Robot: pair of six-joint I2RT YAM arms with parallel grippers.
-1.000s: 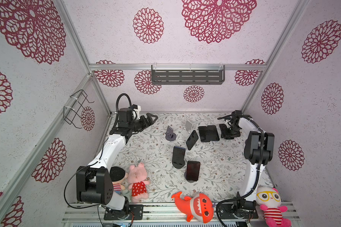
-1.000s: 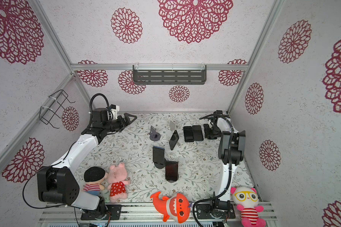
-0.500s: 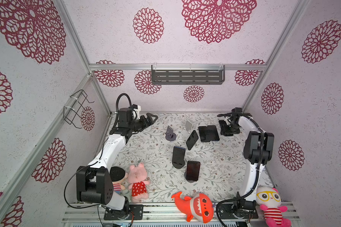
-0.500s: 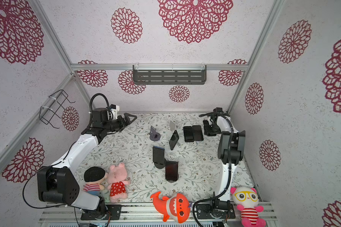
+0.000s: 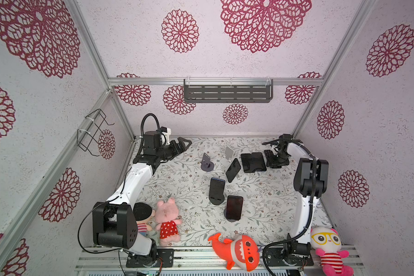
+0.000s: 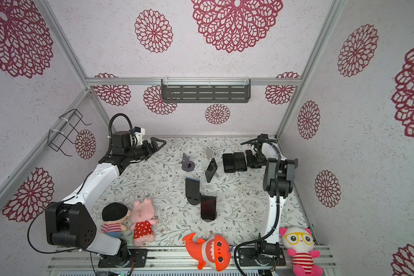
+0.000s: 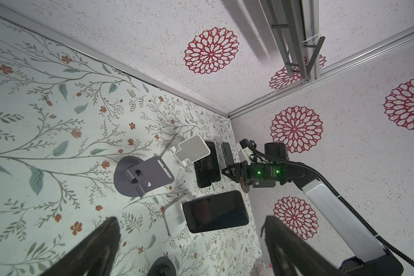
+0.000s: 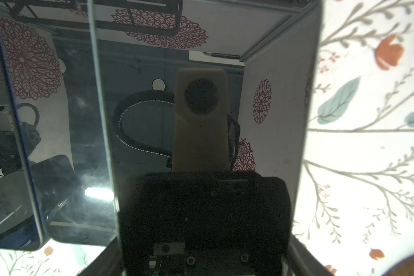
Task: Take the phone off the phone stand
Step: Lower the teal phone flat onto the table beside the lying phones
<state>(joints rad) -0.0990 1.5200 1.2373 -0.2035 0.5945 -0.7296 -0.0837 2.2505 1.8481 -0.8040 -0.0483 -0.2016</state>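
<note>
My right gripper [image 5: 276, 156] is at the back right, low over the table, shut on a black phone [image 8: 201, 119] across its width. The phone's glossy screen fills the right wrist view and mirrors the camera, with a finger [image 8: 304, 258] at each side edge. Two more phones [image 5: 252, 162] lie flat just beside it. A grey stand [image 5: 207, 163] and a white stand [image 5: 228, 154] are empty. My left gripper [image 5: 185, 143] hovers open at the back left with nothing between its fingers [image 7: 98, 248].
Three other phones stay upright on stands: one on a white stand [image 5: 233, 169], one on a black stand [image 5: 216, 191], one nearer the front [image 5: 234, 208]. Plush toys [image 5: 167, 219] line the front edge. A grey shelf [image 5: 227, 93] hangs on the back wall.
The right gripper and its phone have shifted only slightly at the back right. The left arm has not moved.
</note>
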